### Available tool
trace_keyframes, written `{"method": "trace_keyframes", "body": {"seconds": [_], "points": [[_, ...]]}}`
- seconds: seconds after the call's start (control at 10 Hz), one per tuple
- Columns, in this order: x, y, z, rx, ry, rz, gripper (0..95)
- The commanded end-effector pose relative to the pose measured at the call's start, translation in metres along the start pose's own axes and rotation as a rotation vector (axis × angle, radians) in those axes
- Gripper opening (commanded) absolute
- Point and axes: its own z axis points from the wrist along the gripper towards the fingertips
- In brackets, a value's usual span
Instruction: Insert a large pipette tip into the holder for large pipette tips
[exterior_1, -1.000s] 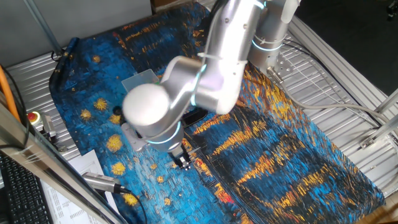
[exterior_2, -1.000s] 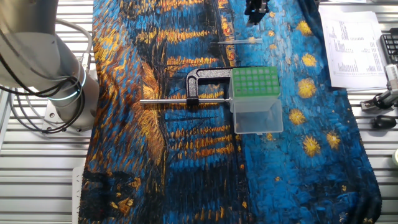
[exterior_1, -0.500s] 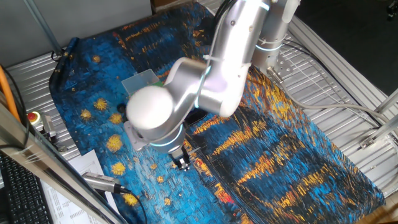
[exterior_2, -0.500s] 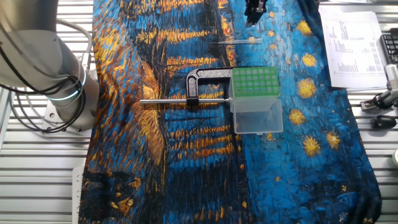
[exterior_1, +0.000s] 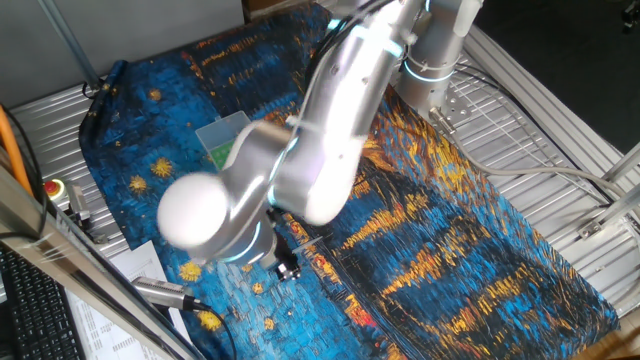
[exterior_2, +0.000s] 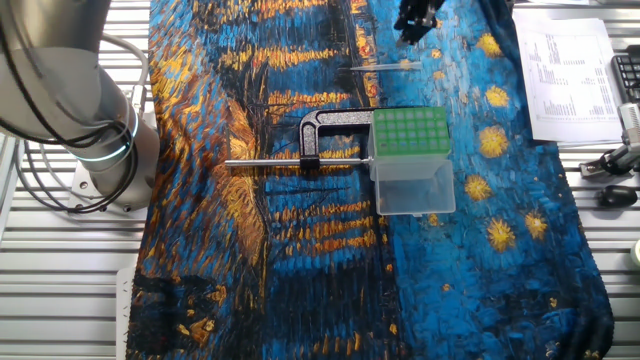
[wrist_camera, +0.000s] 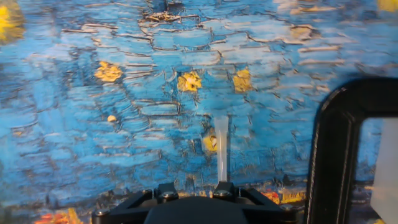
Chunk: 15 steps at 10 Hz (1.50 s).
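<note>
The jaws hung low over the tabletop, holding nothing, close to the large pipette tip (exterior_2: 385, 67) that lay flat on the painted cloth (exterior_2: 300, 260); how far they stood open could not be told. So thin a cone would likely roll or skid aside if pinched off-centre, and the black clamp frame (wrist_camera: 336, 143) beside the holder for large pipette tips (exterior_2: 408, 130) might be struck. The arm (exterior_1: 300, 170) hunched over, wrist pointing down.
</note>
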Motion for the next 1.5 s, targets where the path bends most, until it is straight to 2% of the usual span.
{"method": "trace_keyframes", "body": {"seconds": [0.1, 0.6, 0.8, 1.0, 1.2, 1.3, 1.4, 1.5], "points": [[0.001, -0.002, 0.008, 0.0, -0.012, 0.004, 38.0], [0.004, -0.005, 0.015, -0.024, -0.019, 0.025, 38.0], [0.0, -0.006, 0.015, -0.017, -0.031, 0.024, 38.0], [-0.007, -0.02, 0.011, -0.022, -0.039, 0.009, 38.0], [-0.011, -0.026, 0.01, -0.027, -0.043, 0.017, 38.0], [-0.011, -0.026, 0.01, -0.056, -0.053, 0.023, 38.0], [-0.011, -0.026, 0.01, -0.104, -0.054, 0.031, 38.0], [-0.011, -0.026, 0.01, -0.104, -0.052, 0.024, 19.0]]}}
